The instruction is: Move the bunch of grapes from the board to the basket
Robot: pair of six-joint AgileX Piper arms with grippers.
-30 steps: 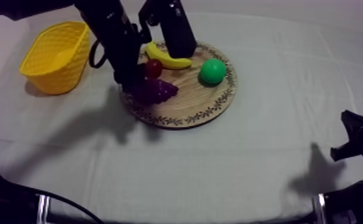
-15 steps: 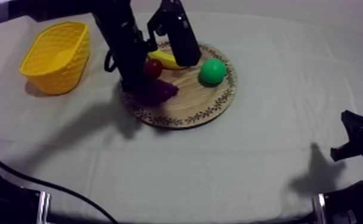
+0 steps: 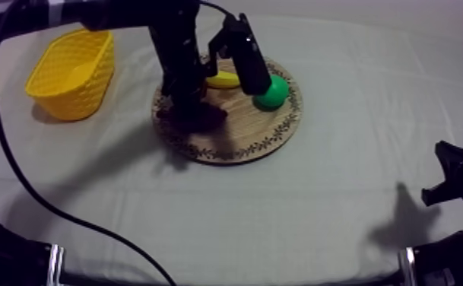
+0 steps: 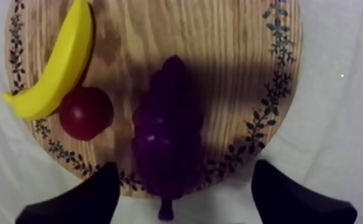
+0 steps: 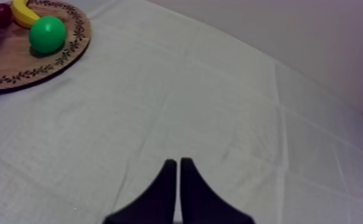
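The dark purple bunch of grapes (image 4: 166,134) lies on the round wooden board (image 4: 231,53), stem end near the rim. My left gripper (image 4: 186,173) is open just above it, one black finger (image 4: 82,199) on each side of the bunch and not touching it. From above, the left gripper (image 3: 188,106) covers most of the grapes (image 3: 207,114) on the board (image 3: 242,137). The yellow basket (image 3: 71,72) stands to the board's left. My right gripper (image 5: 177,179) is shut on nothing, resting low at the table's right (image 3: 462,179).
A banana (image 4: 55,59) and a small red fruit (image 4: 85,112) lie on the board beside the grapes. A green round fruit (image 3: 272,93) sits on the board's right side. Bare cloth (image 3: 280,220) stretches from the board to the table's front.
My left arm has moved right and lower over the grapes, now hiding the small red fruit in the top view. The right arm has not moved.
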